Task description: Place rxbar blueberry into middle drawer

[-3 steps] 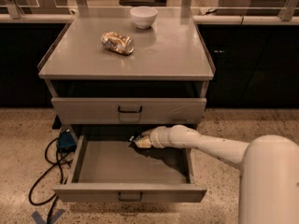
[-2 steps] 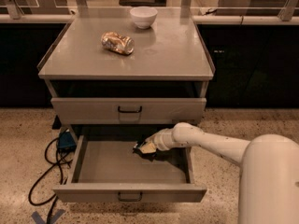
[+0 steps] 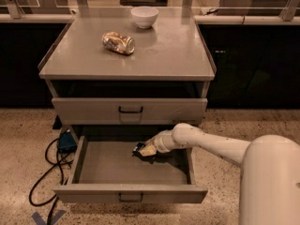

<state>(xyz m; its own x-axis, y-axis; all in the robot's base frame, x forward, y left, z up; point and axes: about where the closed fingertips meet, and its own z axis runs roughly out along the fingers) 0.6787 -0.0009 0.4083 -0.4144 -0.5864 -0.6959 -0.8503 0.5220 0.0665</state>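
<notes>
The middle drawer (image 3: 93, 170) is pulled open at the bottom of the grey cabinet, with a bare floor and a small dark wire handle on its front. My gripper (image 3: 144, 150) reaches in from the right, low over the back of the drawer floor. A small dark flat piece, the rxbar blueberry (image 3: 138, 147), shows at its tip, held between the fingers just above the floor.
A closed grey drawer (image 3: 129, 110) with a taller front sits just above the open one. On the cabinet top lie a gold-brown can (image 3: 118, 42) and a white bowl (image 3: 144, 16). A blue box and black cables (image 3: 51, 158) lie on the floor at the left.
My gripper has moved down and slightly forward into the open drawer, carrying the dark bar with it. In the last moment it has almost stopped.
</notes>
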